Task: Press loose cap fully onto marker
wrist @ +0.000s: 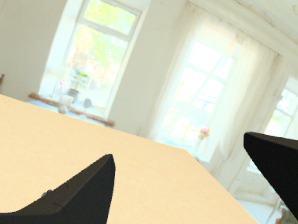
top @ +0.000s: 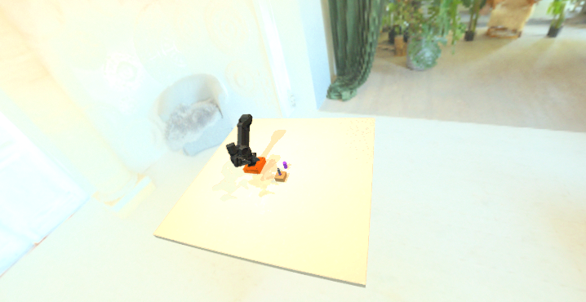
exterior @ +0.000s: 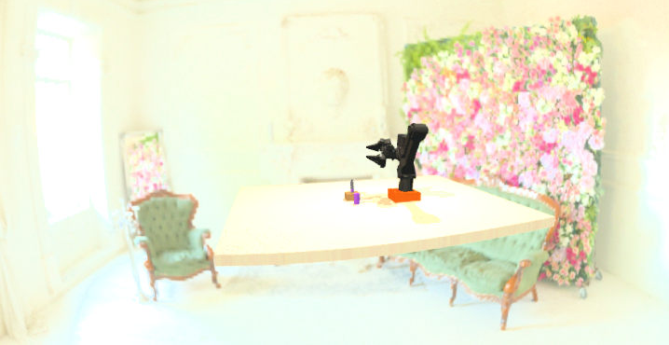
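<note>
Standing loose near the tabletop (top: pixel 327 238) centre, the purple cap (top: pixel 284 164) sits just beside the holder block (top: pixel 280 176) bearing the marker (top: pixel 278 171). It is probably light, rigid and easily tipped; grip its sides. End effector (exterior: pixel 375 152): spread apart, raised, holding nothing.

Open air separates the raised tool (exterior: pixel 375 152) from the cap (exterior: pixel 356 198), just beside the holder block (exterior: pixel 349 196).
</note>
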### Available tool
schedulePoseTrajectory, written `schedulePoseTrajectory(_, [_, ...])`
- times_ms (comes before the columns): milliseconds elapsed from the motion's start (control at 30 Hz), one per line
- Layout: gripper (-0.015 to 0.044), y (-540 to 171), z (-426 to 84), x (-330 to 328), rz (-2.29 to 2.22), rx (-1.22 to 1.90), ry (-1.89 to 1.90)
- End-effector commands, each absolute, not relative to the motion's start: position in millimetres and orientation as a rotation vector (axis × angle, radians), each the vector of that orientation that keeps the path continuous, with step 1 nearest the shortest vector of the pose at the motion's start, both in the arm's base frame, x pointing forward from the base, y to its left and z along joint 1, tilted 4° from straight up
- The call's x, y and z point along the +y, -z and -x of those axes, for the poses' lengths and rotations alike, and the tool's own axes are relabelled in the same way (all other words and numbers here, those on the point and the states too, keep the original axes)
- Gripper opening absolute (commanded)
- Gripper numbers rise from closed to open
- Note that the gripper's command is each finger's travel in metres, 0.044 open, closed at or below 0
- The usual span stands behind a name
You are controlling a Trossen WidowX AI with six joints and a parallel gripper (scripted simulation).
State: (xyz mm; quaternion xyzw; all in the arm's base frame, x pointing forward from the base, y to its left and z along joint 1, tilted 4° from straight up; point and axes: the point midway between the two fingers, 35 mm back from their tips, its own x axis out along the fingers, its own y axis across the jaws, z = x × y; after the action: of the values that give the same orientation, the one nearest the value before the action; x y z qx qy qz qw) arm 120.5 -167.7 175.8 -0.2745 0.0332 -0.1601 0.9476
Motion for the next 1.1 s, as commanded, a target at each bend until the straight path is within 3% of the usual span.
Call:
schedulePoseTrajectory(0, [0.0374, -176.2, -121.4, -168.8, 0.548, 0.066, 0.325])
schedulePoseTrajectory(167, [0.0242, -179.8, -149.9, -193.0, 0.270, 0.062, 0.291])
schedulePoseTrajectory(200, [0.0238, -178.7, -158.0, -197.0, 0.207, 0.074, 0.281])
schedulePoseTrajectory(533, [0.0238, -144.7, -245.9, -190.8, -0.262, 0.409, 0.184])
schedulePoseTrajectory(1067, [0.0238, -97.5, -292.7, -106.2, -0.377, 1.004, 0.077])
